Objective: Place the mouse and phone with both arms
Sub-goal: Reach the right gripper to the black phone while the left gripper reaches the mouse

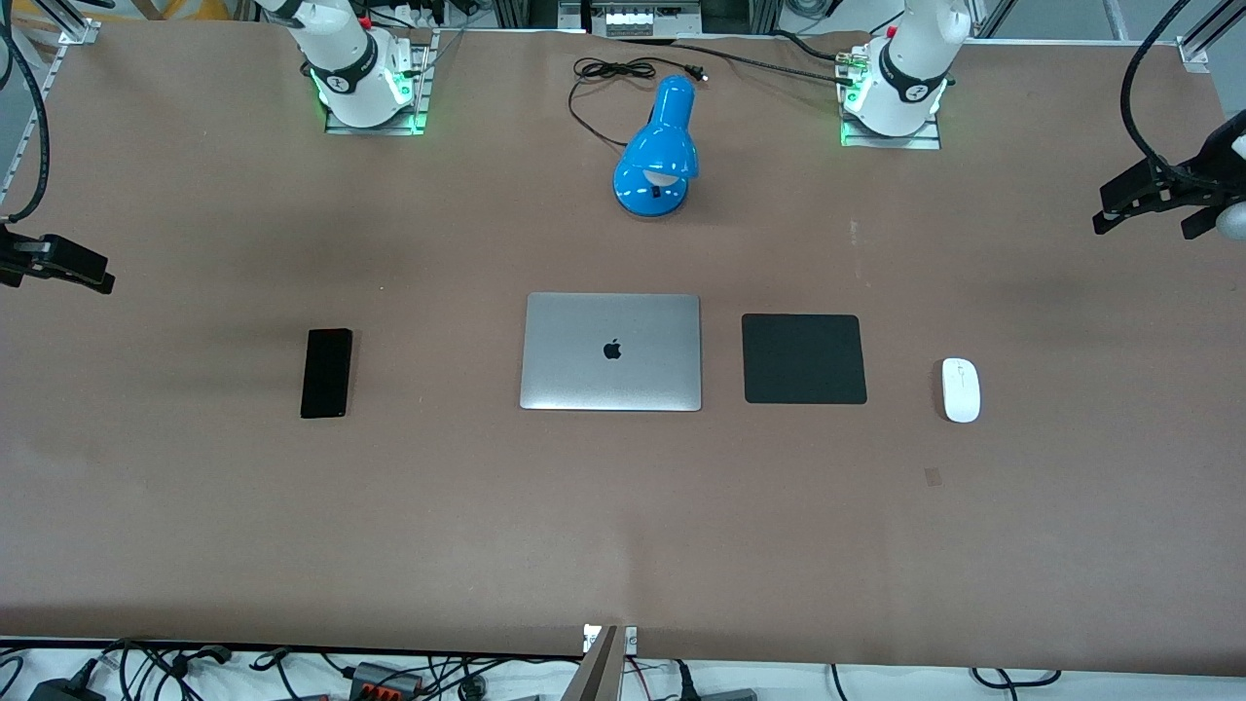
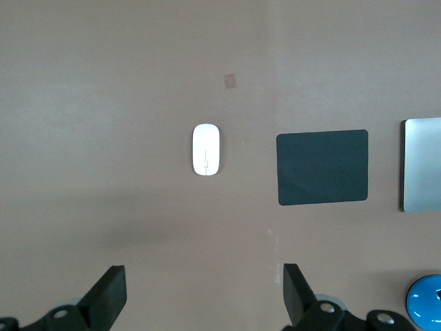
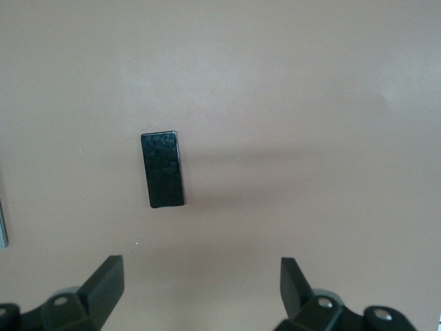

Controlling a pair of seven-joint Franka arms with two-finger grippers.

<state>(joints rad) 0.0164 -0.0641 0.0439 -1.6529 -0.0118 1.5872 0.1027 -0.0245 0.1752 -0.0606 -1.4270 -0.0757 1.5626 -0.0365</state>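
The white mouse lies on the brown table toward the left arm's end, beside the square black pad. It also shows in the left wrist view. The black phone lies flat toward the right arm's end and shows in the right wrist view. My left gripper is open and empty, high over the table at that end. My right gripper is open and empty, high over the table's other end. Neither gripper touches anything.
A closed silver laptop lies mid-table between the phone and the pad. A blue desk lamp with a black cord stands farther from the front camera than the laptop, between the two arm bases.
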